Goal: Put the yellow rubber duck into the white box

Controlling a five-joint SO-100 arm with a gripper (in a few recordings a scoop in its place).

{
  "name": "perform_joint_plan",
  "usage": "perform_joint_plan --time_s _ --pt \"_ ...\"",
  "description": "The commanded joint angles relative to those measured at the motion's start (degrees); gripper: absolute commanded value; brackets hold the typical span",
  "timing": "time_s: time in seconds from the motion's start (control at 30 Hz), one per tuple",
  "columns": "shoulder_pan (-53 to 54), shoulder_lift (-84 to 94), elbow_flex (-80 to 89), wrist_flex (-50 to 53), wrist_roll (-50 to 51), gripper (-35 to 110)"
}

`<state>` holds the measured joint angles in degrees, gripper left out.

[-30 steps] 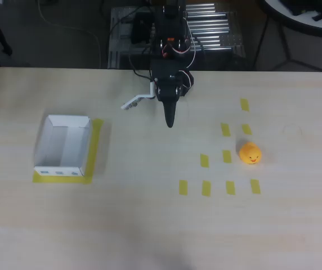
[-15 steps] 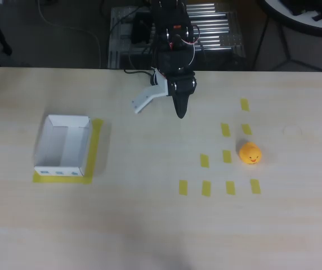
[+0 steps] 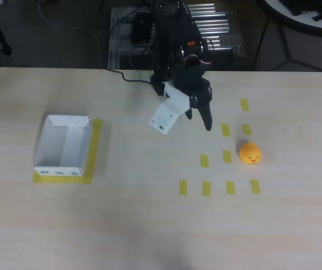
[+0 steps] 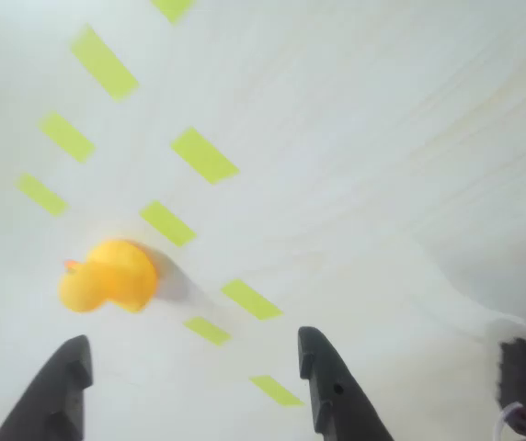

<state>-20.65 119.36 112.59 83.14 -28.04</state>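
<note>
- Over the last second the arm has been swung from the middle of the tabletop (image 3: 150, 225) toward the right of the overhead view, so that the jaws (image 3: 186, 121) are now brought near the grid of yellow tape marks (image 3: 226, 130).
- The jaws have been spread wider during that swing: the two dark fingers are seen apart, and nothing is held between them.
- In the wrist view the two dark fingertips (image 4: 323, 367) are seen wide apart at the bottom edge, with bare tabletop between them.
- The yellow rubber duck (image 3: 250, 152) has not been moved; it rests on the tabletop among the tape marks, right of and below the dark fingers in the overhead view, and is not yet touched.
- In the wrist view the duck (image 4: 108, 276) is found ahead of the jaws and toward the left finger, slightly blurred.
- The white box (image 3: 63, 146) is left unmoved on its yellow tape patch at the left of the overhead view, well apart from the duck, and is seen to be empty.
- The change is judged to be the approach to a grasp: a further reach and a descent would be needed before the jaws could be closed around the duck, and the carry across to the box is not yet begun.
</note>
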Motion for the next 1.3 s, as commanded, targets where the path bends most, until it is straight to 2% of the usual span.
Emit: perform_joint_plan --time_s 0.0,0.13,0.43,0.8,1.27 --pt "-5.45 -5.8 -8.61 2.46 -1.23 35" --pt "-6.94 -11.51 -12.83 2.72 -1.41 35" --pt "-12.13 -20.48 -25.14 8.35 -1.49 55" --pt "-13.8 -34.19 -38.32 9.14 2.81 55" --pt "-21.97 -50.8 -52.12 10.11 9.05 56"
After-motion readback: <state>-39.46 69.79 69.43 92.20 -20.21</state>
